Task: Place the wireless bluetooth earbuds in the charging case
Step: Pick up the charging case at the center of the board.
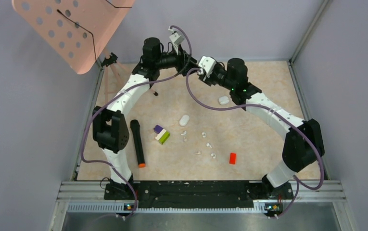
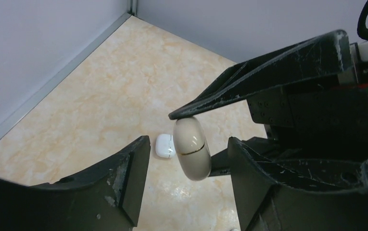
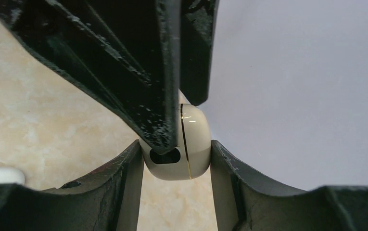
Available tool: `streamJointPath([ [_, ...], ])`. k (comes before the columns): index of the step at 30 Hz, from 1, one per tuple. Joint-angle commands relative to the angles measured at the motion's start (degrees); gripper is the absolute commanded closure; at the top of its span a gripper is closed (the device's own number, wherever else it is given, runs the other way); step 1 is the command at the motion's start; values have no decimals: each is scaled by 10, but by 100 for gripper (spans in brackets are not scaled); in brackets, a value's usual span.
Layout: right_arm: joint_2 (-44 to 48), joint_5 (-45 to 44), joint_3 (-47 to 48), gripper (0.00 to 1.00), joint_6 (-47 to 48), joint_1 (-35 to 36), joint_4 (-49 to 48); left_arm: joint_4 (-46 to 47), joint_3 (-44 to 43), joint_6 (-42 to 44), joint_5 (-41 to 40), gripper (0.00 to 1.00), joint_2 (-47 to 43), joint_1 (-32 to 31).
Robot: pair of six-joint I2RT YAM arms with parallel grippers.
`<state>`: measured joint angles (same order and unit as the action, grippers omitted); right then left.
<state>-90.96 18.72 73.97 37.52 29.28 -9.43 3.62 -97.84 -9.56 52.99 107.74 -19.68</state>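
Right wrist, charging case (image 3: 196,139) in right pincer (image 3: 175,147) (gripped)

No legible text, labels, brands, numbers or signs anywhere; surfaces plain in all three views.

Bright, even diffuse light; soft faint shadows; small glints on glossy surfaces.

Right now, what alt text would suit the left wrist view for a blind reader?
A cream case is pinched above the table by the right end effector, seen at right. The left end effector flanks it, gaps showing on both sides. A second, white case lies on the table below.
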Motion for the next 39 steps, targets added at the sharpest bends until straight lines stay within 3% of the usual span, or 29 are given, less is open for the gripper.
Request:
streamJointPath([
  [1, 1, 3, 21, 100, 10, 9, -43, 38, -37, -12, 22, 37, 18, -4],
  [4, 1, -3, 16, 100, 9, 9, -56, 36, -38, -12, 25, 42, 21, -4],
  [10, 4, -4, 8, 100, 6, 11, -74, 25, -44, -13, 18, 42, 32, -4],
  [12, 4, -4, 7, 100, 11, 13, -74, 28, -48, -13, 25, 50, 36, -4],
  [15, 3, -3, 4, 100, 16, 13, -71, 37, -48, -14, 27, 71, 37, -4],
  [16, 3, -1, 6, 96, 18, 13, -63, 40, -47, -15, 28, 79, 37, -4],
  [18, 0, 1, 16, 71, 6, 12, -36, 52, -43, -21, 30, 97, 37, -1],
  [21, 1, 38, 46, 29, -26, -3, 56, 111, -22, -56, 41, 100, 35, 9],
  [25, -18, 152, 150, 17, -83, -56, 266, 254, 35, -139, 96, 100, 36, 36],
  [28, -83, 256, 313, 16, -184, -119, 435, 265, 58, -96, 152, 100, 31, 48],
  [31, -159, 381, 429, 26, -198, -159, 553, 284, 85, -69, 173, 100, 13, 54],
  [35, -177, 463, 446, 34, -159, -163, 555, 326, 99, -79, 171, 100, 1, 53],
  [39, -184, 447, 448, 35, -144, -131, 519, 353, 91, -104, 176, 100, 4, 49],
])
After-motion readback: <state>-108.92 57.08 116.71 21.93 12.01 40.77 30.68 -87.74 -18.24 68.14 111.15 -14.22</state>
